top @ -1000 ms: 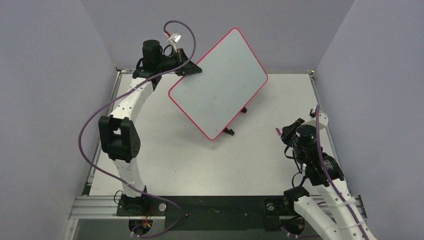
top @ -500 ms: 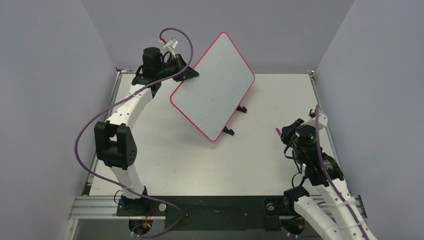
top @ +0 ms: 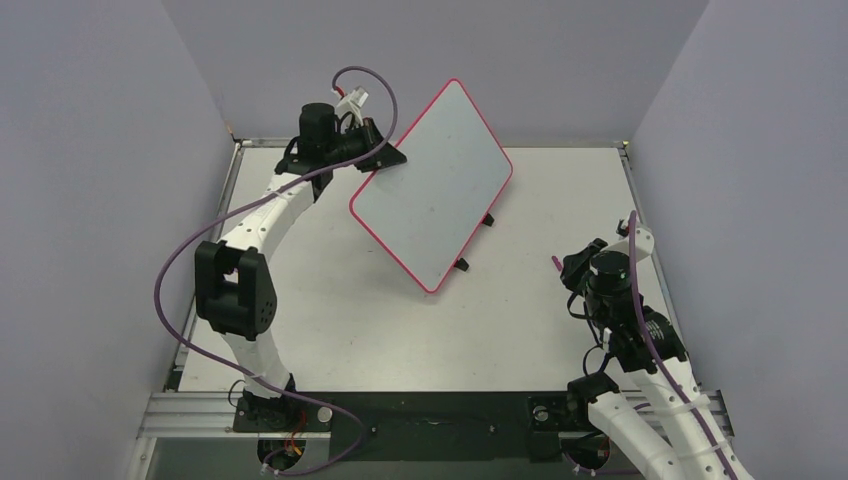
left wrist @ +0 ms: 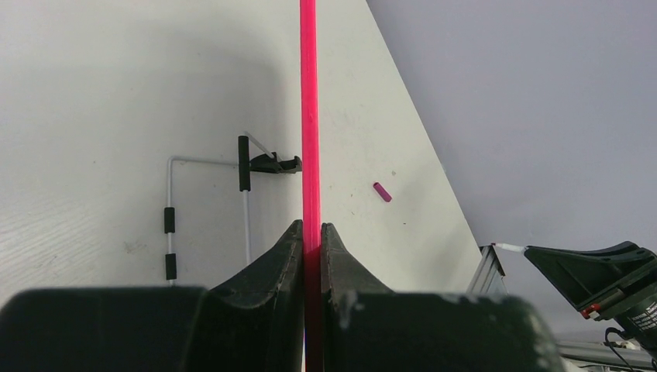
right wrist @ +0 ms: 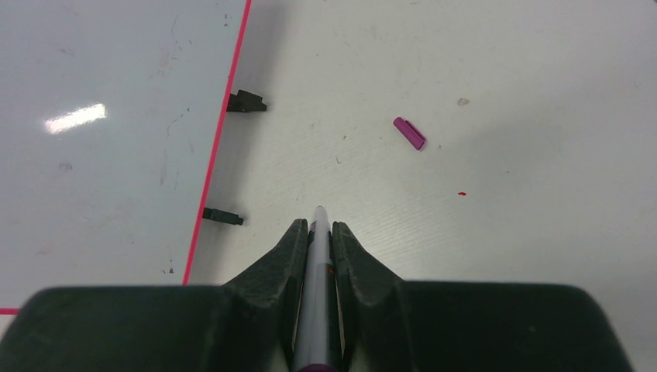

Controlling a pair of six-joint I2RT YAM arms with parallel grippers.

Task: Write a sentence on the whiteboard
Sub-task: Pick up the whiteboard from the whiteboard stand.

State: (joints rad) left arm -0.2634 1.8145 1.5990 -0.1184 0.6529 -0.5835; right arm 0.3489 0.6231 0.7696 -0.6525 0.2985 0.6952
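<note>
The whiteboard, white with a pink-red rim, is lifted and tilted over the back of the table. Its face is blank; no sentence shows on it. My left gripper is shut on the board's upper left rim. In the left wrist view the rim runs edge-on out of that gripper. My right gripper hovers low at the right, shut on a grey marker whose tip pokes out past the fingers. The right wrist view has the board to the left of the marker.
A purple marker cap lies loose on the table ahead of the right gripper. Two black clip feet stick out from the board's lower edge. A white wire stand shows behind the board. Grey walls close in the table.
The left arm has swung the whiteboard, so it now stands steeper and looks narrower from above. The right arm with the marker has not moved.
</note>
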